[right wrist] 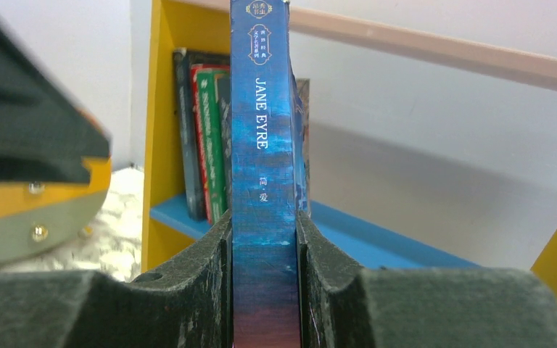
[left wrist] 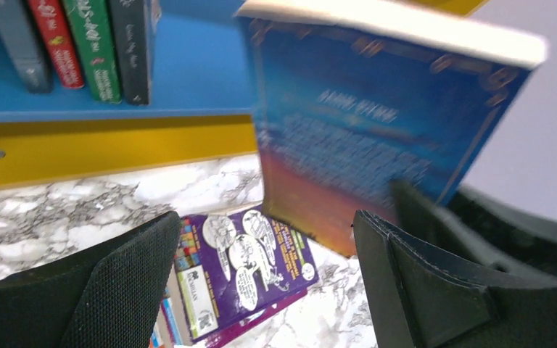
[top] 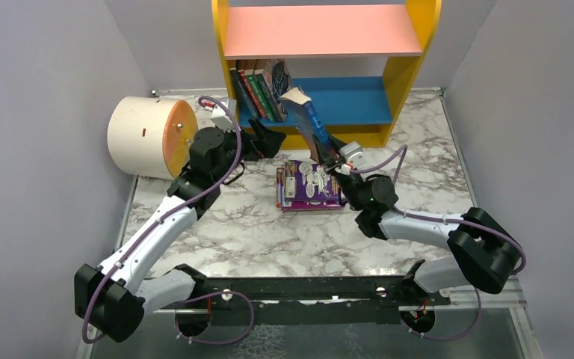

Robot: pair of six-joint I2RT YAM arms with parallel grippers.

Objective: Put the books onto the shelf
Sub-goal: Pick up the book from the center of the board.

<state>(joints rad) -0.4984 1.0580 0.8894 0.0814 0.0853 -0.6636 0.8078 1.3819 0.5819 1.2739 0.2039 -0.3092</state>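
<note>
Gripping a tilted blue book [top: 310, 120] before the shelf [top: 351, 101], the right fingers [right wrist: 203, 290] are clenching its spine, the left fingers [left wrist: 123, 290] are standing spread, grasping nothing

left arm [top: 157, 228]: stretched forward toward the left end of the shelf [top: 407, 67]
left gripper [top: 269, 140]: jaws wide apart, empty, just before the shelf's lower board
right arm [top: 426, 224]: elbow bent, forearm angled toward the shelf's middle
right gripper [top: 331, 159]: clamped on the blue book [top: 308, 120], in front of the shelf
</note>
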